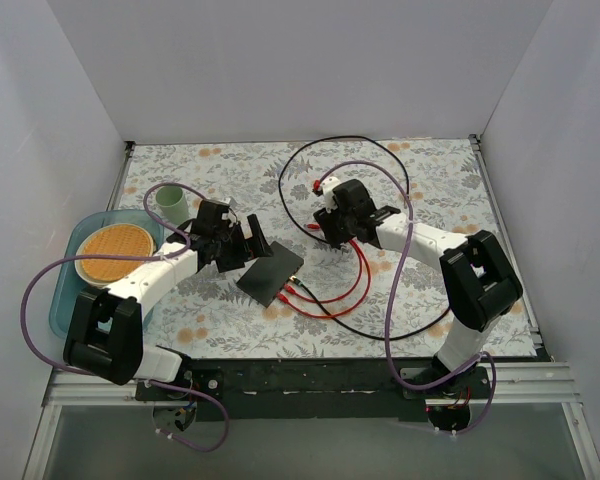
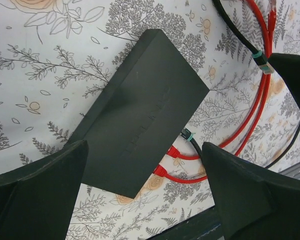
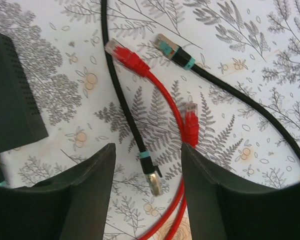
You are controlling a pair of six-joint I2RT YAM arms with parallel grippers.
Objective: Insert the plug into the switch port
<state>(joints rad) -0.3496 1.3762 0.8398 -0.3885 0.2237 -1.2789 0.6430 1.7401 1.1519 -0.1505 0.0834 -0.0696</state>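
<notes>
The left jaws stand wide apart, released. The switch (image 2: 140,115) lies flat on the worktop (image 2: 50,60) beneath the gap between them, touching neither. Two red plugs (image 2: 171,151) sit at one long edge of it. The right jaws are parted too, grasping nothing. A black cable's plug (image 3: 151,176) lies on the worktop between them, clear of both. A red cable (image 3: 160,90) runs just beyond, and the switch's corner shows off to one side.

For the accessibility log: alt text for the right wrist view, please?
The right claw hangs open over a flowered table, a black cable's plug lying below between its fingers. Two red plugs and another black plug lie beyond; the black switch sits at left.
</notes>
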